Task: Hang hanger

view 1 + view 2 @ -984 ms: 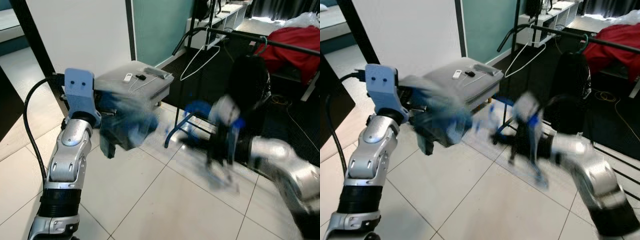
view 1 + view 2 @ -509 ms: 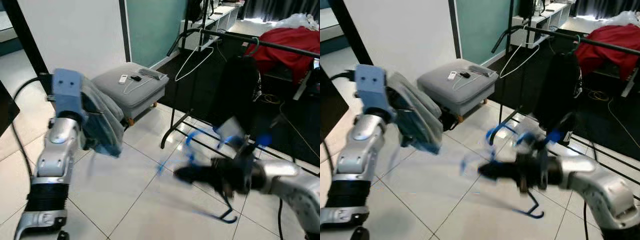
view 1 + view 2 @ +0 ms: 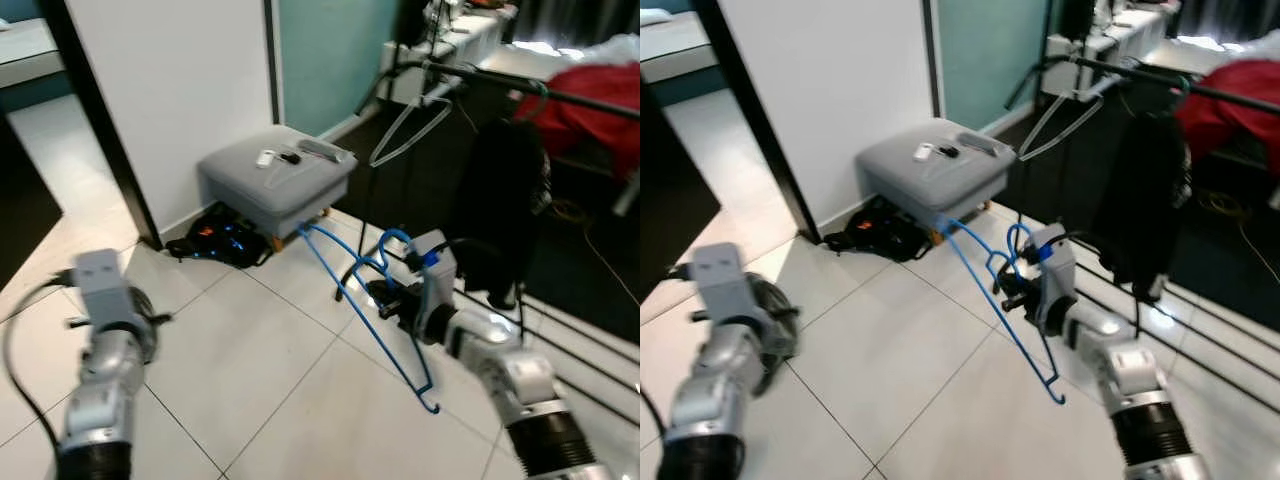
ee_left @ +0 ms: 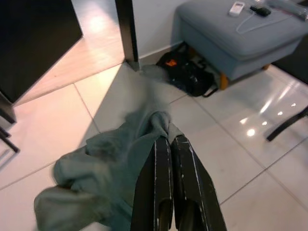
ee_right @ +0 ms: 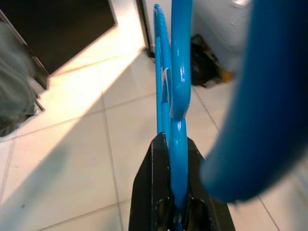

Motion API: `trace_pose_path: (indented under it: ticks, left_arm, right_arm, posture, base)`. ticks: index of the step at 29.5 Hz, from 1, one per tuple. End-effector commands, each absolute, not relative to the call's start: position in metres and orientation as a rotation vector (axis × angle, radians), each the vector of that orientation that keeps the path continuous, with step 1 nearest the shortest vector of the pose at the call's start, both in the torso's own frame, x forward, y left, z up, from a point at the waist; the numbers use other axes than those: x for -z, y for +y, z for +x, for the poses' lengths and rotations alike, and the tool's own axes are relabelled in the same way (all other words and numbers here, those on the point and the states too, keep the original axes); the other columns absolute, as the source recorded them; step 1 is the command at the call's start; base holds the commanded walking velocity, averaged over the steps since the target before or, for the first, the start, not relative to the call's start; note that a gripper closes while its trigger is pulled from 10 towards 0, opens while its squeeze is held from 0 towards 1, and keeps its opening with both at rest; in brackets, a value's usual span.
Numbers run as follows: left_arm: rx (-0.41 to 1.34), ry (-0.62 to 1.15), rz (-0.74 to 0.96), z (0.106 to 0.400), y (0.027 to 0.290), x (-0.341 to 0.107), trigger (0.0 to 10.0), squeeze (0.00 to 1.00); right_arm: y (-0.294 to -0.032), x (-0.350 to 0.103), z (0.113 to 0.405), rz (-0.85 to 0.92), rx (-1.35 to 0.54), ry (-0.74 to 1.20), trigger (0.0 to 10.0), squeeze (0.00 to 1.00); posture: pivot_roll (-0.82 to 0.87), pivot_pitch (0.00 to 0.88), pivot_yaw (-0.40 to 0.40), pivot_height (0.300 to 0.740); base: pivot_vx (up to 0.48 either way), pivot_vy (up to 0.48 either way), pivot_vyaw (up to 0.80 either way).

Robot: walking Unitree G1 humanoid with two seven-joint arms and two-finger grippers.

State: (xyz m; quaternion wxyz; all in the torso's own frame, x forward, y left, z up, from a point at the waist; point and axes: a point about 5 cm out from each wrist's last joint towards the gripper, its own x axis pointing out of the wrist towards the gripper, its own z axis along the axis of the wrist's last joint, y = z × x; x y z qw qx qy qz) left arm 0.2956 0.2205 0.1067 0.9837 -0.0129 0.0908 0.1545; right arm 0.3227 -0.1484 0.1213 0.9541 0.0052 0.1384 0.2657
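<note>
tiled floor [image 3: 250, 350] — right gripper [image 5: 172, 144] pinching blue hanger [image 3: 365, 300]; left gripper [image 4: 165, 144] pinching grey cloth [image 4: 106, 163].

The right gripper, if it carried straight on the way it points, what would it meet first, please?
Probably the grey ottoman: the right gripper, shut on the blue hanger, points roughly toward it, though depth is unclear.

Open tiled floor [image 3: 250, 360] ahead; ottoman [image 3: 275, 180] (left), clothes rack [image 3: 520, 85] beyond

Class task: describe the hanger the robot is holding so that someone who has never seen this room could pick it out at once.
Find the black clothes rail beyond the grey ottoman. In front of it, the right gripper holds a bright blue hanger over the tiled floor. The other hanger is pale and already on the rail.
</note>
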Motion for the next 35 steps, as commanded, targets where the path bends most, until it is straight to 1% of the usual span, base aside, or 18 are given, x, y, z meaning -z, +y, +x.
trace_pose_path:
  ticks: [1, 2, 4, 5, 7, 9, 10, 11, 12, 14, 17, 30, 33, 35]
  left_arm:
    - [-0.278, 0.161, 0.007, 0.295, 0.212, -0.108, 10.0, 0.0]
    - [-0.233, 0.125, 0.057, 0.299, 0.208, -0.113, 10.0, 0.0]
    - [-0.211, 0.11, 0.076, 0.302, 0.205, -0.115, 10.0, 0.0]
    - [-0.167, 0.088, 0.112, 0.31, 0.198, -0.118, 10.0, 0.0]
    - [-0.093, 0.076, 0.166, 0.317, 0.186, -0.12, 10.0, 0.0]
    - [-0.07, 0.077, 0.18, 0.319, 0.182, -0.12, 10.0, 0.0]
    - [-0.045, 0.097, 0.161, 0.321, 0.181, -0.118, 10.0, 0.0]
    - [-0.045, 0.097, 0.161, 0.321, 0.181, -0.118, 10.0, 0.0]
    - [-0.039, 0.113, 0.117, 0.322, 0.183, -0.116, 10.0, 0.0]
    - [-0.037, 0.122, 0.086, 0.322, 0.185, -0.115, 10.0, 0.0]
    - [-0.056, 0.124, 0.038, 0.321, 0.191, -0.114, 10.0, 0.0]
    - [-0.059, 0.097, 0.058, 0.324, 0.191, -0.115, 10.0, 0.0]
    - [-0.059, 0.096, 0.057, 0.325, 0.19, -0.115, 10.0, 0.0]
    - [-0.062, 0.089, 0.061, 0.324, 0.19, -0.116, 10.0, 0.0]
  right_arm:
    - [-0.147, -0.117, 0.324, -0.017, -0.523, 0.279, 10.0, 0.0]
    - [-0.148, -0.119, 0.329, -0.036, -0.503, 0.264, 10.0, 0.0]
    - [-0.148, -0.12, 0.333, -0.054, -0.495, 0.26, 10.0, 0.0]
    - [-0.149, -0.121, 0.34, -0.067, -0.465, 0.247, 10.0, 0.0]
    - [-0.15, -0.12, 0.344, -0.069, -0.454, 0.248, 10.0, 0.0]
    - [-0.15, -0.119, 0.345, -0.071, -0.45, 0.247, 10.0, 0.0]
    - [-0.149, -0.118, 0.346, -0.074, -0.446, 0.245, 10.0, 0.0]
    - [-0.149, -0.118, 0.346, -0.074, -0.446, 0.245, 10.0, 0.0]
    - [-0.148, -0.117, 0.347, -0.075, -0.445, 0.241, 10.0, 0.0]
    - [-0.147, -0.116, 0.348, -0.077, -0.443, 0.236, 10.0, 0.0]
    - [-0.146, -0.116, 0.349, -0.07, -0.44, 0.226, 10.0, 0.0]
    - [-0.14, -0.116, 0.351, -0.128, -0.483, 0.2, 10.0, 0.0]
    - [-0.138, -0.115, 0.351, -0.137, -0.502, 0.195, 10.0, 0.0]
    - [-0.137, -0.115, 0.351, -0.144, -0.518, 0.192, 10.0, 0.0]
  posture:
    - [-0.03, 0.023, 0.007, 0.74]
    - [-0.03, 0.024, 0.005, 0.74]
    - [-0.02, 0.025, 0.002, 0.74]
    - [0.0, 0.027, -0.012, 0.74]
    - [0.01, 0.025, -0.017, 0.74]
    - [0.01, 0.025, -0.017, 0.74]
    - [0.01, 0.025, -0.017, 0.74]
    - [0.01, 0.025, -0.017, 0.74]
    - [0.0, 0.023, -0.012, 0.74]
    - [0.0, 0.023, -0.012, 0.74]
    - [0.01, 0.025, -0.009, 0.74]
    - [0.0, 0.024, -0.013, 0.74]
    - [-0.01, 0.023, -0.014, 0.74]
    - [-0.01, 0.024, -0.012, 0.74]
  base:
    - [0.0, 0.0, 0.8]
    - [0.0, 0.0, 0.8]
    - [0.0, 0.0, 0.79]
    - [0.0, 0.0, 0.79]
    - [0.0, 0.0, 0.79]
    - [0.0, 0.0, 0.79]
    - [0.0, 0.0, 0.79]
    - [0.0, 0.0, 0.79]
    - [0.0, 0.0, 0.79]
    - [0.0, 0.0, 0.79]
    - [0.36, 0.0, 0.79]
    - [0.48, 0.0, 0.79]
    - [0.315, 0.0, 0.79]
    - [0.0, 0.0, 0.79]
